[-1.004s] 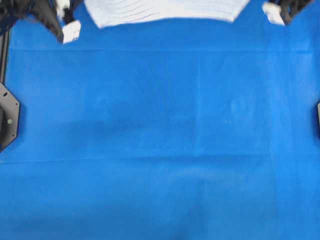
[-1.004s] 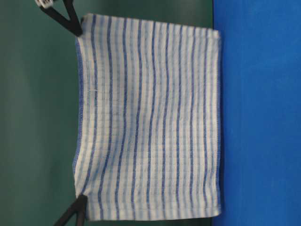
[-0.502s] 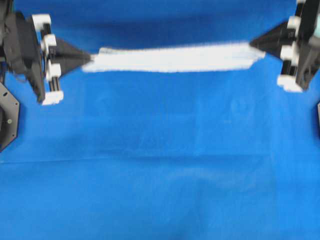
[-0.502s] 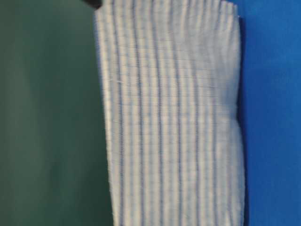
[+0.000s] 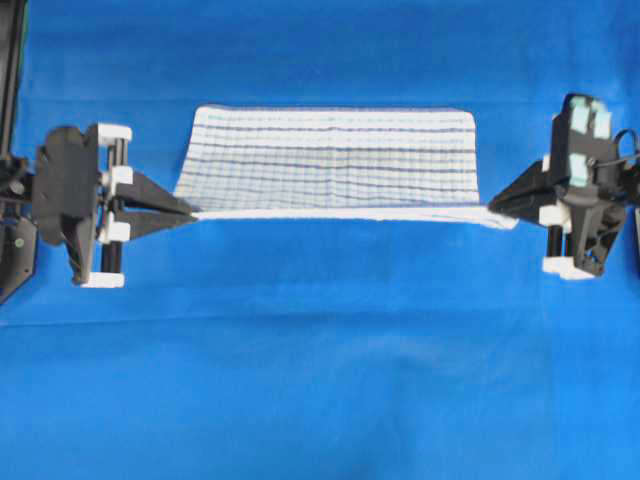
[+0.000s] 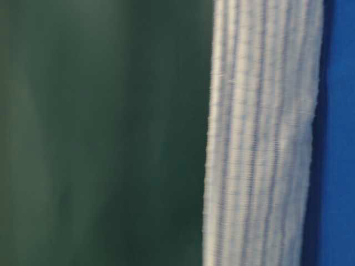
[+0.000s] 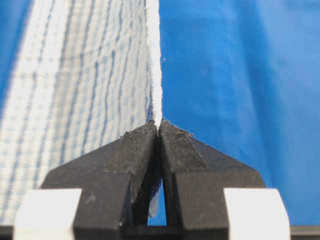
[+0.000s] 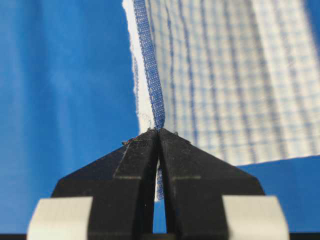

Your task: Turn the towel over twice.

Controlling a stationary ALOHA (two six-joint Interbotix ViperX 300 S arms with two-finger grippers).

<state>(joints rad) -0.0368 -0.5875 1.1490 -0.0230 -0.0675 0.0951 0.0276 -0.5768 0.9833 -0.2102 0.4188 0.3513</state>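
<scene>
Towel (image 5: 330, 160): one, stretched between two hands over the blue tablecloth (image 5: 320, 380). Left hand (image 5: 190, 211) pinches the towel's left corner, right hand (image 5: 492, 207) pinches its right corner. Far edge drapes onto the cloth. Nothing blocks the towel.

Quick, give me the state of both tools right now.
Left tool: closed, pinching the left corner of the towel.
Right tool: closed, pinching the towel's right corner.
</scene>
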